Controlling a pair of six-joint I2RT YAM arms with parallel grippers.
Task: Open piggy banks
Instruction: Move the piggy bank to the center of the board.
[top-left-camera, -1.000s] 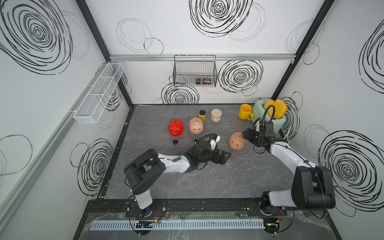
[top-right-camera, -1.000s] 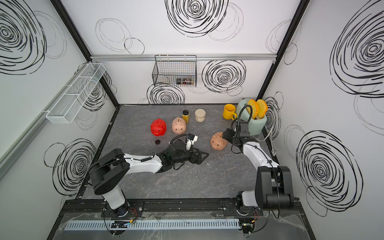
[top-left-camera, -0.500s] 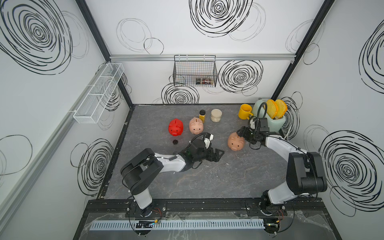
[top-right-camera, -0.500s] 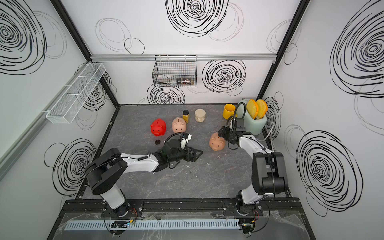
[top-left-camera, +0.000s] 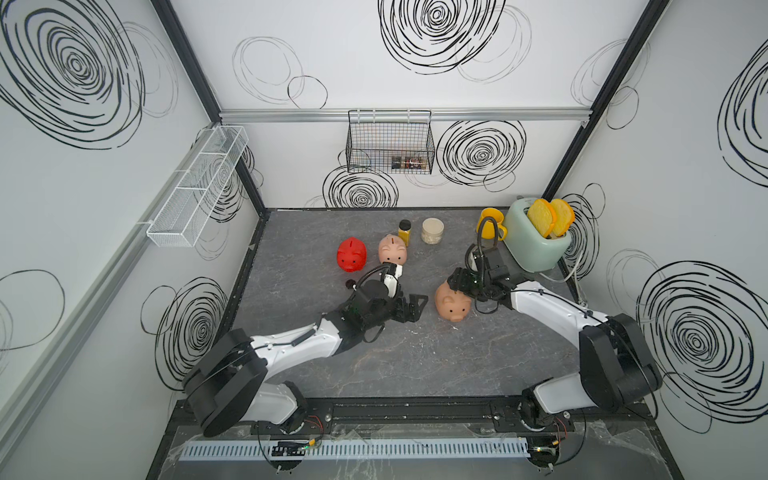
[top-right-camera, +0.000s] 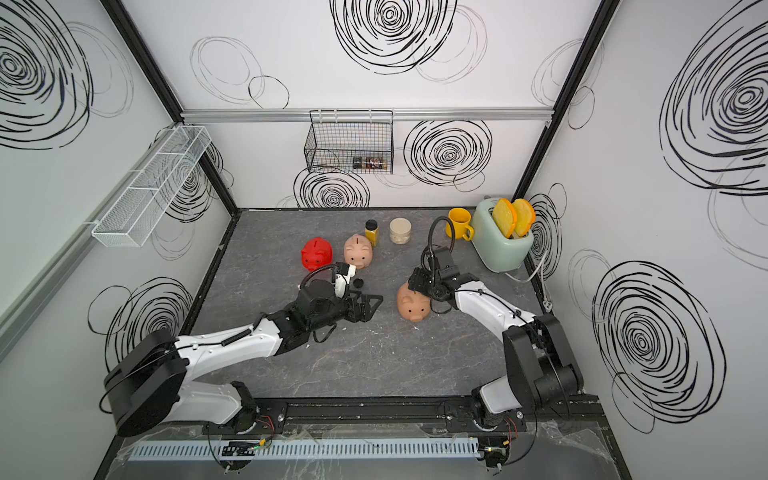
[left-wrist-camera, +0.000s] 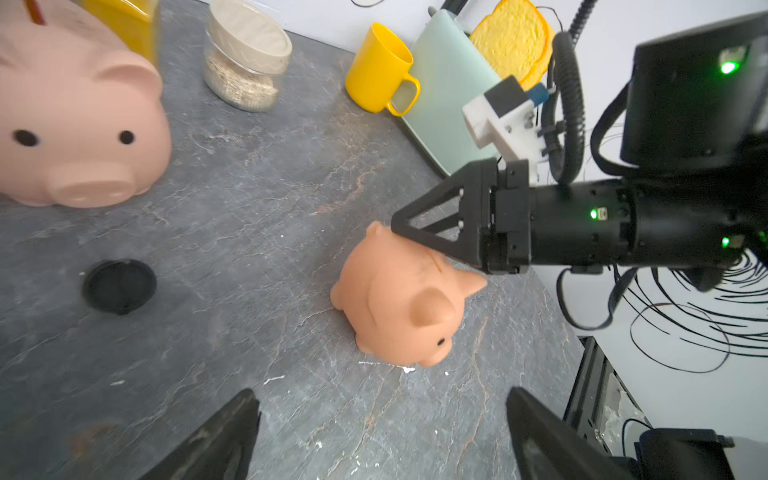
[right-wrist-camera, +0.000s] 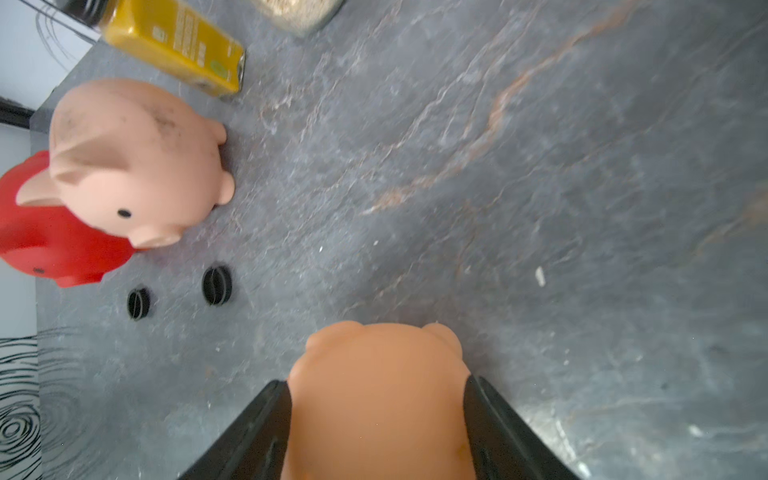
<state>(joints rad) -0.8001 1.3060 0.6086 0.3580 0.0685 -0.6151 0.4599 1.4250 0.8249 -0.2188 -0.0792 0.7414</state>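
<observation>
Rump of the peach-tan pig (top-left-camera: 453, 301), standing right of centre on the worktop (top-left-camera: 415, 365), is clamped in the right claw (right-wrist-camera: 374, 382), snout toward the front edge; the left claw (left-wrist-camera: 381, 394), wide and empty, faces its flank nearby.

Robot lab test cell: white walls (top-left-camera: 374, 91) printed with black swirls, black frame posts (top-left-camera: 185, 62). Two arms (top-left-camera: 291, 345) bolted to a rail (top-left-camera: 415, 411) at bench (top-left-camera: 415, 361) front. Props are kitchenware: toaster (top-left-camera: 528, 245), mug (top-left-camera: 488, 222).

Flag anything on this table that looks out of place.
Two black round plugs lie loose on the grey table near the glossy red plastic pig and the pale pink plastic pig, plugging nothing. Nothing else stands out.
</observation>
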